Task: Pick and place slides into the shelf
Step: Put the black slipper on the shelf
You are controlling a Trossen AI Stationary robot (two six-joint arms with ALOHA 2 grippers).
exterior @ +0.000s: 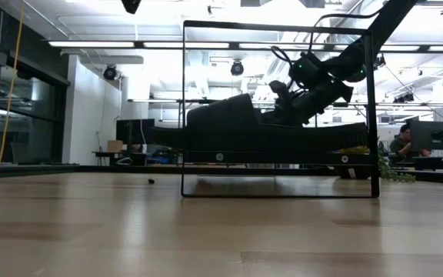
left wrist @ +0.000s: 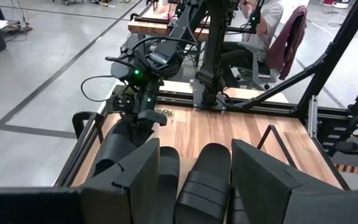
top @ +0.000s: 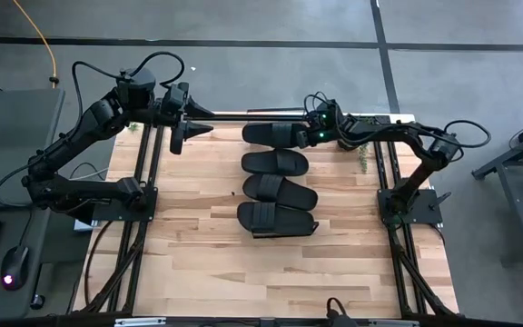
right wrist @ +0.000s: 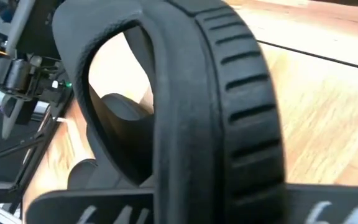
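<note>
Four slides point(top: 275, 175); right gripper point(top: 309, 134) apparently grips one

No brand, label or sign can be read anywhere on the table or in the room behind it. The only marks that look like writing sit in the right wrist view — pale strokes on the dark bar point(right wrist: 166, 208) across the foot of the picture, perhaps digits, but cut off by the edge and too partial to read. The ribbed strap of the slide point(right wrist: 229, 106) close to the camera bears only moulded grooves — no lettering.
</note>
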